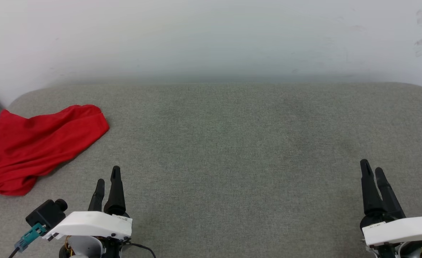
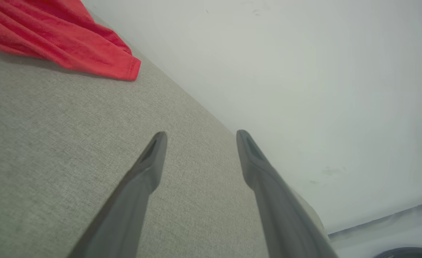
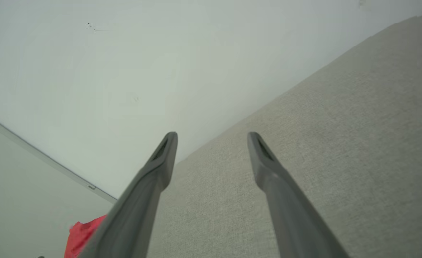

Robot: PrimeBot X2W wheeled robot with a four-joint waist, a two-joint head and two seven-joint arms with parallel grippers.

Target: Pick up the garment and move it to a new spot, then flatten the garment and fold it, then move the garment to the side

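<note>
**Item:** the garment (image 1: 35, 147).

**Colour and cloth:** Solid red throughout, in a soft, matt knit. Plain red cloth is turned uppermost.

**Condition:** It is crumpled into a loose, elongated heap. Broad folds and creases run along its length. In the left wrist view one stitched hem corner (image 2: 133, 70) is laid flat on the upholstery.

**Location:** It is placed near the far left corner of the bench (image 1: 232, 143), against the left edge. Whether it hangs over that edge cannot be told.

**Support:** The bench is covered in grey woven fabric. Its far corners are rounded, and it is set against a white wall (image 1: 211, 36).

**Left gripper** (image 1: 107, 175): It is held over the near edge toward the left, near the garment but apart from it. The jaws are released, the two dark fingers are spread, and nothing is grasped between them.

**Right gripper** (image 1: 371, 166): It is held over the near right corner, well apart from the garment. The jaws are released and spread, with only bare upholstery and wall seen between the fingers in the right wrist view. A scrap of red is caught at that view's lower left.
</note>
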